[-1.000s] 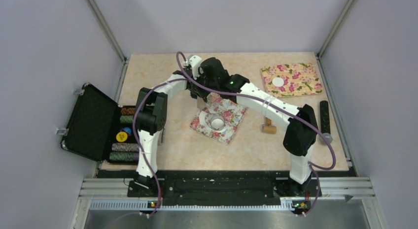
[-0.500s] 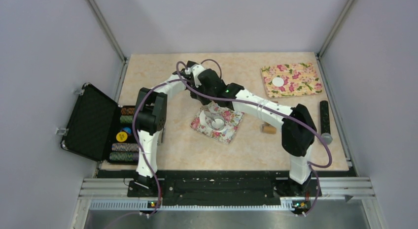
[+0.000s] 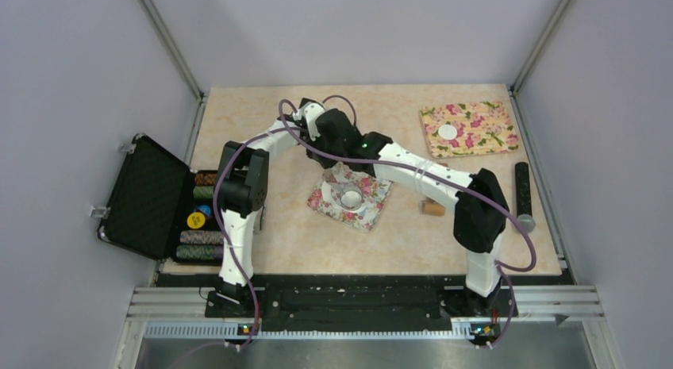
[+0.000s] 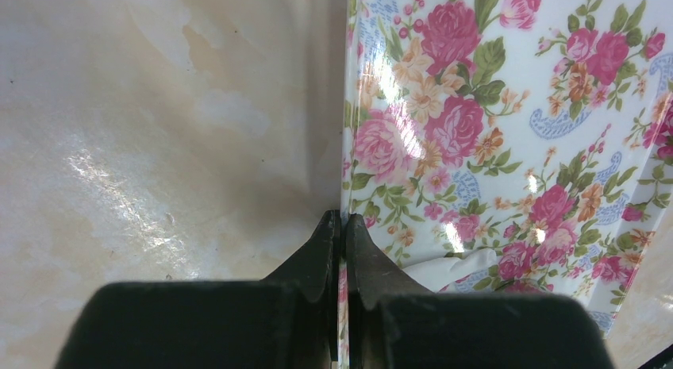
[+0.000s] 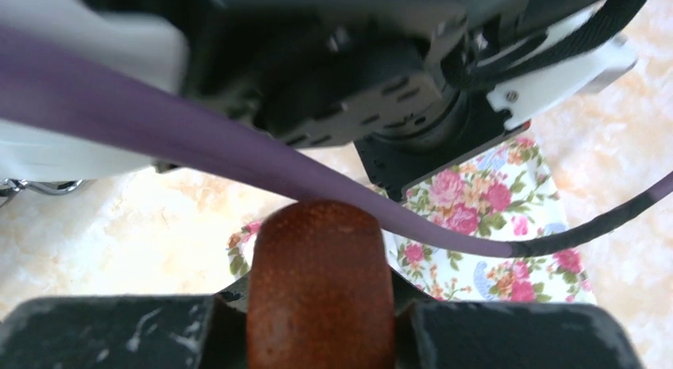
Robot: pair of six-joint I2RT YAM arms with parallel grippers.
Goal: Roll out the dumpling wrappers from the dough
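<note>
My left gripper (image 4: 343, 220) is shut on the edge of a floral mat (image 4: 492, 123), which passes edge-on between its fingers. A white soft piece (image 4: 444, 270) lies on this mat by the right finger; I cannot tell if it is the dough. In the top view this mat (image 3: 373, 196) lies mid-table with a small shiny metal ring (image 3: 350, 198) on it. My right gripper (image 5: 320, 286) is shut on the brown handle of a tool, just above the left wrist. One flat white wrapper (image 3: 448, 132) lies on a second floral mat (image 3: 484, 135) at the far right.
An open black case (image 3: 147, 198) with stacked chips stands at the left edge. A wooden piece (image 3: 433, 208) lies right of the centre mat. A black bar (image 3: 522, 186) and a grey knob (image 3: 527, 222) lie at the right edge. A purple cable (image 5: 238, 147) crosses the right wrist view.
My right arm has come down a little, and its wrist still sits over the left wrist. The centre mat lies where it did before.
</note>
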